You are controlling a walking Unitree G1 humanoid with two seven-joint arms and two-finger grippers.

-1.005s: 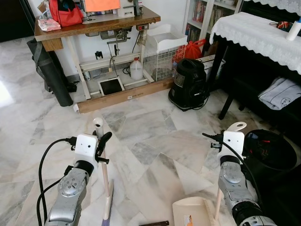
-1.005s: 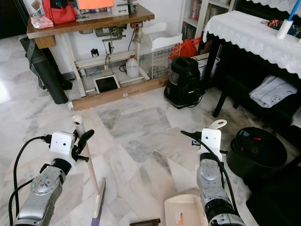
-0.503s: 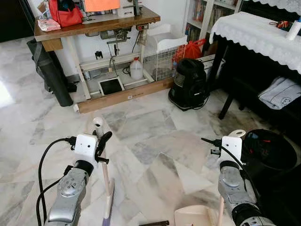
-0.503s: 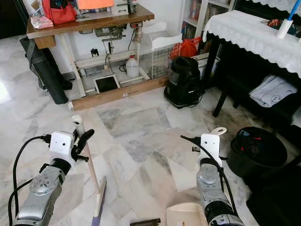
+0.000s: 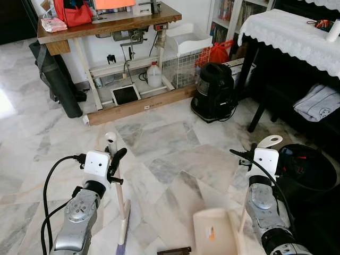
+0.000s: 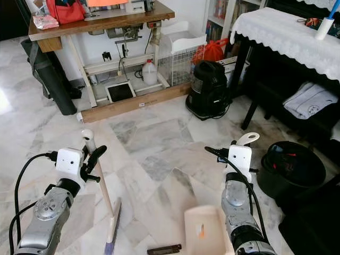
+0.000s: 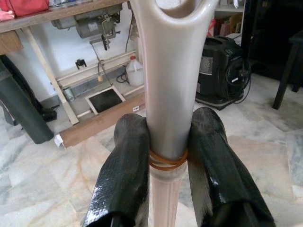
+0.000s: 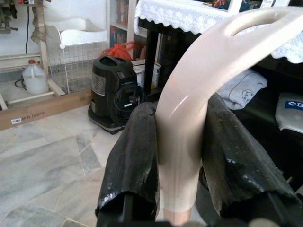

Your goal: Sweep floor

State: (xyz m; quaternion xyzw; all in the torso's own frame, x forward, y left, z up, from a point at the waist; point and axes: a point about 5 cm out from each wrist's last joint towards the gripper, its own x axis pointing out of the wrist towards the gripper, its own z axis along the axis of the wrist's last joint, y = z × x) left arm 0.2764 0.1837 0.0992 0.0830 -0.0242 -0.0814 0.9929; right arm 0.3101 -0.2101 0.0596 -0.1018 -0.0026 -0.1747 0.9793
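My left claw (image 7: pixel 169 156) is clamped round the broom handle (image 7: pixel 171 85); my right claw (image 8: pixel 182 156) grips the dustpan handle (image 8: pixel 189 118), pan (image 5: pixel 212 234) below.

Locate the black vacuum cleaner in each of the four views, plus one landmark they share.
Left eye view: black vacuum cleaner upper centre-right, before the wire cage.
Right eye view: upper centre-right, same spot.
Left wrist view: right of the broom handle, at mid-height.
Right wrist view: left of the dustpan handle, at mid-height.
Shared landmark: white plastic jug under the wooden table.
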